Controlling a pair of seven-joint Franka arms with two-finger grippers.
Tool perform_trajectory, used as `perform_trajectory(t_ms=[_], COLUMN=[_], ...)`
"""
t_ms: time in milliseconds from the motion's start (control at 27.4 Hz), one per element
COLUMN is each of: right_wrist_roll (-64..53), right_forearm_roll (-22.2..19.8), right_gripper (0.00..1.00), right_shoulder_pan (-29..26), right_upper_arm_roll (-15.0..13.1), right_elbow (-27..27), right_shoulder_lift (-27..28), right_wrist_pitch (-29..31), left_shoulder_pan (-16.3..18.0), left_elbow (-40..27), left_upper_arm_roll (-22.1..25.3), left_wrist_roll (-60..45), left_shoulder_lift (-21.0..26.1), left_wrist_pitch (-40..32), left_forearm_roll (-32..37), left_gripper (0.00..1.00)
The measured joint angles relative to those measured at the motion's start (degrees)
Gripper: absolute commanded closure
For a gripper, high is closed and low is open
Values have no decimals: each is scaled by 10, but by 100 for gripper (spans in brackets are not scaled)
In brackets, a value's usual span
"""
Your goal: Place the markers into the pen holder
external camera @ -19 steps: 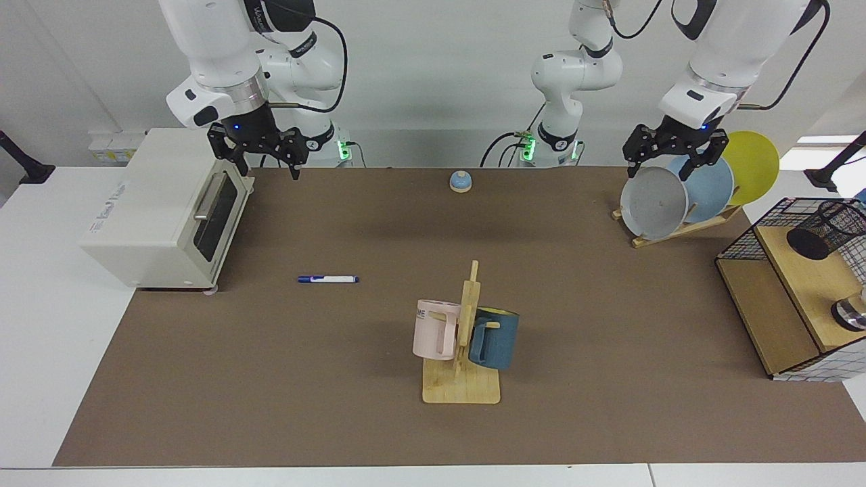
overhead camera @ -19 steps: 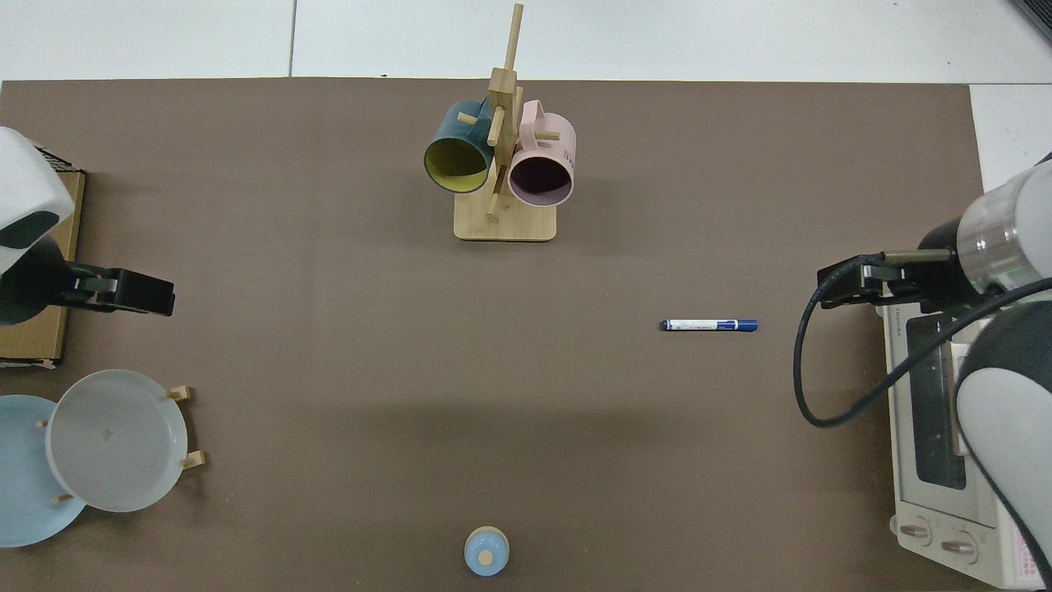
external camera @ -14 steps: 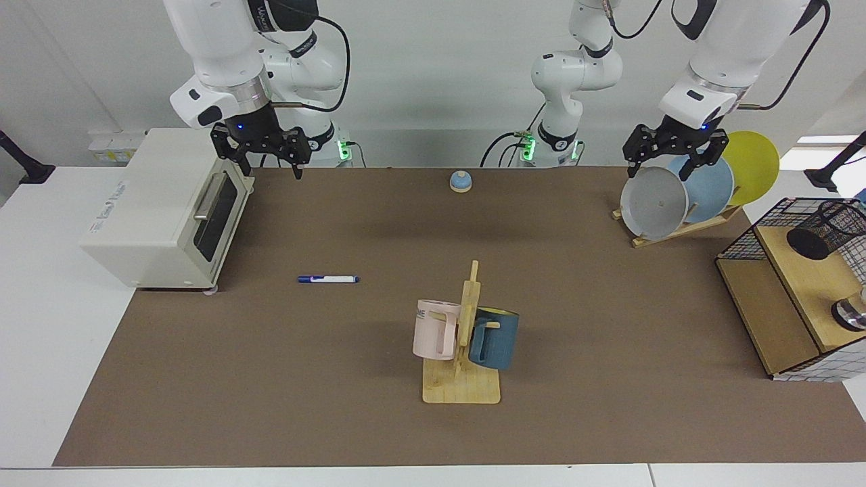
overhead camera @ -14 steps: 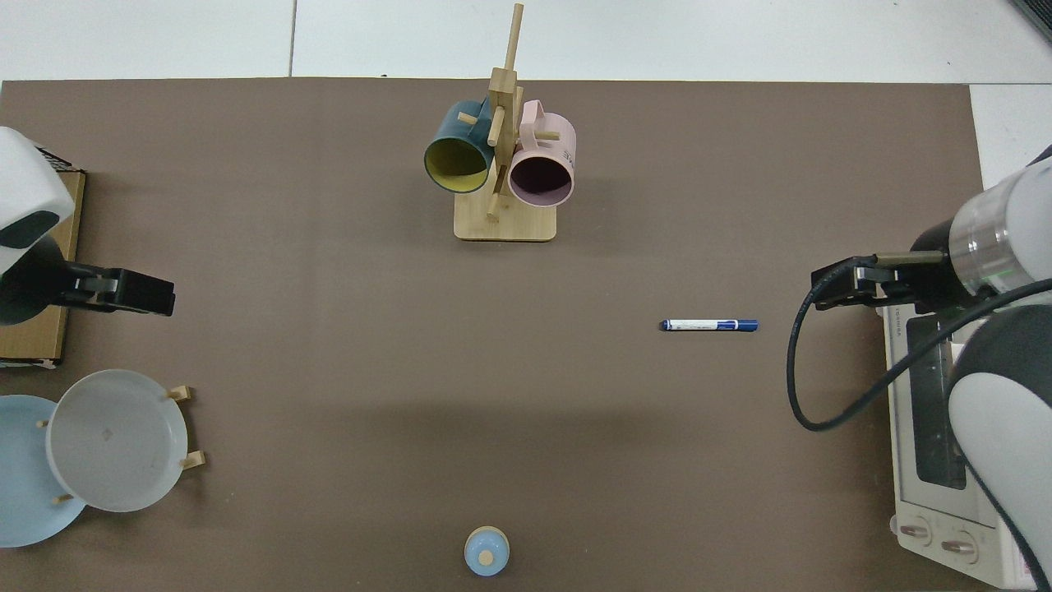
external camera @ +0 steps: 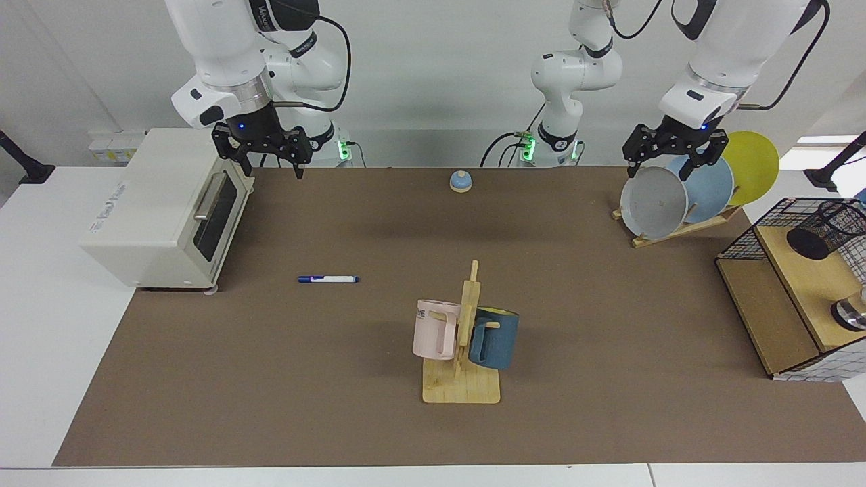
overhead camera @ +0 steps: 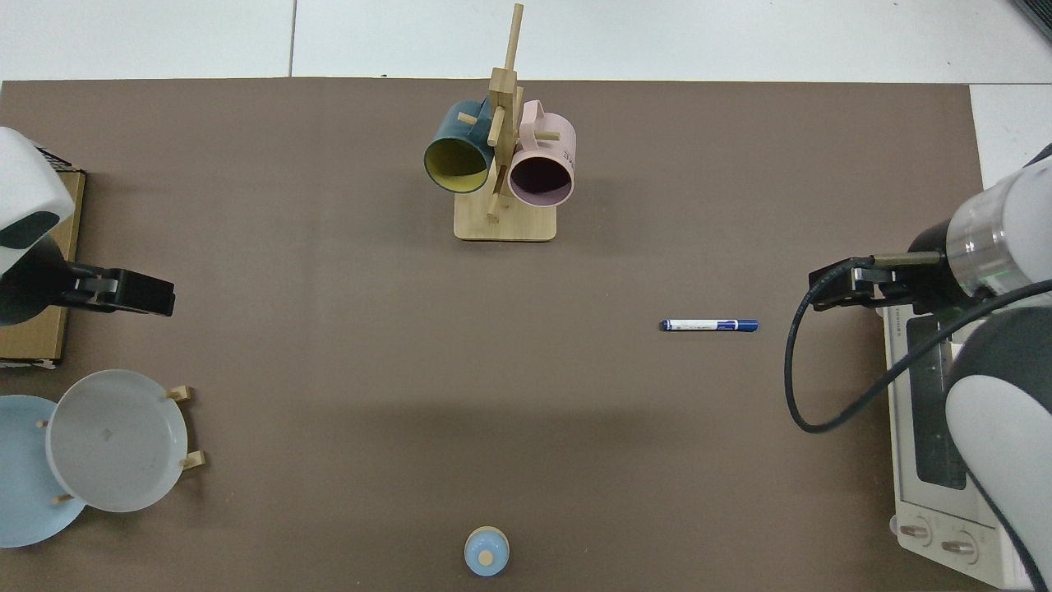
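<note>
Marker lies flat on the table, nearer the toaster-oven edge. Pen holder sits in the basket at the opposite edge. Right tool and left tool both hover spread wide, empty.

The marker is lying flat on the mat between the toaster oven and the mug tree, while the pen holder is sitting on the wire basket's shelf, well apart across the table.

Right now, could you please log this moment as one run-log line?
marker: flat on mat, untouched | pen holder: on basket shelf | right gripper: open, beside toaster oven | left gripper: open, waiting over plate rack
</note>
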Motion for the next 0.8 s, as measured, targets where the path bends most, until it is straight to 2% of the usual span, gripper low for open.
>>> perform_trajectory(t_ms=[475,621,804], right_wrist_roll=[5,58,192], right_forearm_roll=[0,0,0], right_gripper=[0,0,0], right_shoulder_pan=[0,-1,-1], right_upper_arm_roll=[0,-1,-1], right_elbow=[-7,-34,-82], right_shoulder_lift=[0,0,2], right_wrist_pitch=[2,44,106], left_shoulder_pan=[0,0,0], left_elbow=[0,0,0], left_upper_arm_roll=[0,0,0], left_wrist_roll=[0,0,0], left_shoulder_lift=[0,0,0], left_wrist_pitch=[-1,-1,-1], left_forearm_roll=[0,0,0], left_gripper=[0,0,0])
